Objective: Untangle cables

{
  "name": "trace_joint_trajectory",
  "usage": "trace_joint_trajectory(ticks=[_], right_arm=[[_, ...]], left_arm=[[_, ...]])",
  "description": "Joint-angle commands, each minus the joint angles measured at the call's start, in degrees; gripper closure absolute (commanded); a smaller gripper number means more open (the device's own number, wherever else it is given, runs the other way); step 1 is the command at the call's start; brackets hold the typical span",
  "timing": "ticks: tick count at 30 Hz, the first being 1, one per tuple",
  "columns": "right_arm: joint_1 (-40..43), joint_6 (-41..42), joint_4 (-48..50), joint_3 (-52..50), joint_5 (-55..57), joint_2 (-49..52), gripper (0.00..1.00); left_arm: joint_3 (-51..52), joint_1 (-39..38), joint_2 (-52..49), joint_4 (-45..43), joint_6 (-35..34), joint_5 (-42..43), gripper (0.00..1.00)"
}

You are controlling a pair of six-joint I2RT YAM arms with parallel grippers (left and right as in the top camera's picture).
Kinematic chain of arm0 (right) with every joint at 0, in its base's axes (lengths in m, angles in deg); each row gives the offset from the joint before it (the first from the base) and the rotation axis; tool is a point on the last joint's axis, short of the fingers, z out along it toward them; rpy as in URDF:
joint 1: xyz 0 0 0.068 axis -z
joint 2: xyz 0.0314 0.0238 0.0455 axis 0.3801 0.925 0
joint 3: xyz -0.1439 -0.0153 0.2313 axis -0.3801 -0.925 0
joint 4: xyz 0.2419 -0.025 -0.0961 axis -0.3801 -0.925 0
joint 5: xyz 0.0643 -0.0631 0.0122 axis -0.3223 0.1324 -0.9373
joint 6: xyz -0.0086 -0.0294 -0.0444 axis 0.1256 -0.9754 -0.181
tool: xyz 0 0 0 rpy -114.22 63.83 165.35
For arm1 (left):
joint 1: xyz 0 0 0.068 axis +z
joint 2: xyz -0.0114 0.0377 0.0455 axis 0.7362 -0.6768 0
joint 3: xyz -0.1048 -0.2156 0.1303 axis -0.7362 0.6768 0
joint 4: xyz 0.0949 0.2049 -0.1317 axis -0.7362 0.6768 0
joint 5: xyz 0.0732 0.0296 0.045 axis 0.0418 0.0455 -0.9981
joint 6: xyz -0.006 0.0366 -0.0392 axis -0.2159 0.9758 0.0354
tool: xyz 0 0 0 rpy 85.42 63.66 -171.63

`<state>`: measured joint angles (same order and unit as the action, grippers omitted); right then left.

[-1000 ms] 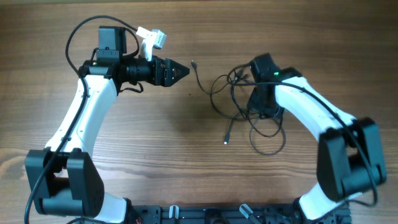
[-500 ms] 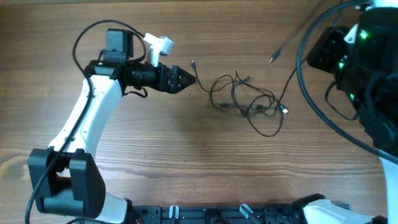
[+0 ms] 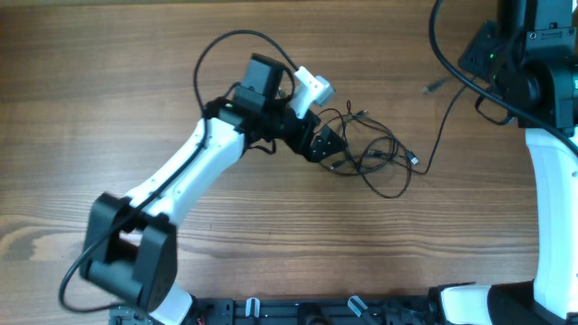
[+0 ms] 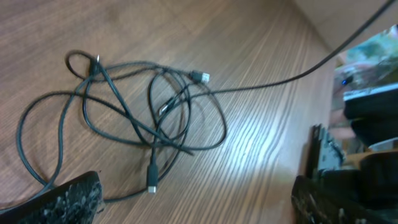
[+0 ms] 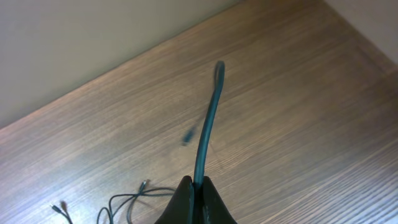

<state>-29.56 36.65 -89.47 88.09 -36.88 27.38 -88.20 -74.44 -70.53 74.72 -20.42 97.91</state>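
One cable (image 5: 210, 112) clenched in right end effector (image 5: 194, 185), seen wrist-side only; left end effector (image 4: 196, 202) gapes.

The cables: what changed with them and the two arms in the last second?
The right pincer, shut on one cable, rose away to the far right, drawing that strand out of the tangle. The left pincer swung right to the tangle and opened. The rest of the tangle stayed put.
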Motion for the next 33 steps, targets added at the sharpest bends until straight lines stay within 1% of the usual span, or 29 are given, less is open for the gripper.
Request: trace_joint_trajectory(ticks=[1, 2, 5, 11, 14, 17, 18, 19, 20, 21, 27, 29, 30, 31, 32, 33], right_arm=[[0.02, 0.46, -0.02, 0.24, -0.96, -0.07, 0.96], [0.02, 0.44, -0.15, 0.24, -1.31, -0.11, 0.96], [0.02, 0.28, -0.33, 0.24, -3.19, -0.11, 0.96], [0.02, 0.02, -0.57, 0.24, -4.15, -0.11, 0.96], [0.02, 0.02, -0.61, 0.24, -5.42, -0.11, 0.96], [0.02, 0.0, -0.79, 0.24, -5.42, -0.11, 0.96], [0.02, 0.02, -0.94, 0.24, -5.4, -0.11, 0.96], [0.02, 0.02, -0.98, 0.24, -5.42, -0.11, 0.96], [0.02, 0.0, -0.98, 0.24, -5.4, -0.11, 0.96], [0.02, 0.0, -1.01, 0.24, -5.42, -0.13, 0.96], [0.02, 0.17, -1.92, 0.24, -5.42, -0.15, 0.96], [0.04, -0.04, -2.03, 0.24, -5.4, -0.15, 0.96], [0.04, -0.22, -2.6, 0.24, -5.44, -0.15, 0.96], [0.04, -0.87, -3.08, 0.22, -5.66, -0.15, 0.96], [0.04, -3.89, -2.34, 0.22, -7.93, -0.15, 0.96], [0.04, -5.38, -1.55, 0.22, -10.29, -0.15, 0.96]], left_arm=[[0.2, -1.62, -6.75, -5.68, -5.38, -5.57, 0.02], [0.2, -1.7, -7.96, -7.13, -7.54, -6.8, 0.02], [0.2, -1.7, -11.15, -11.69, -9.29, -7.04, 0.01], [0.2, -2.16, -13.68, -13.99, -9.31, -8.04, 0.01], [0.2, -3.96, -14.16, -14.8, -9.31, -8.04, 0.02], [0.2, -5.92, -14.27, -16.2, -9.68, -8.02, 0.04], [0.2, -6.27, -14.27, -16.44, -9.68, -8.04, 0.12], [0.2, -6.32, -14.27, -16.52, -9.73, -8.02, 0.32], [0.2, -6.29, -14.27, -16.55, -9.73, -8.04, 0.57], [0.2, -6.19, -14.27, -16.65, -9.73, -8.07, 0.96], [0.17, -5.55, -14.25, -18.82, -11.21, -9.81, 0.96], [-0.11, -4.07, -14.14, -19.23, -11.26, -12.39, 0.96], [-0.55, -2.47, -13.7, -18.73, -12.74, -11.85, 0.96], [-1.18, 1.16, -11.74, -17.97, -13.11, -3.65, 0.96], [-1.33, 3.74, -10.16, -17.94, -13.11, 2.49, 0.94], [-1.36, 5.62, -9.09, -18.05, -13.11, 6.23, 0.93]])
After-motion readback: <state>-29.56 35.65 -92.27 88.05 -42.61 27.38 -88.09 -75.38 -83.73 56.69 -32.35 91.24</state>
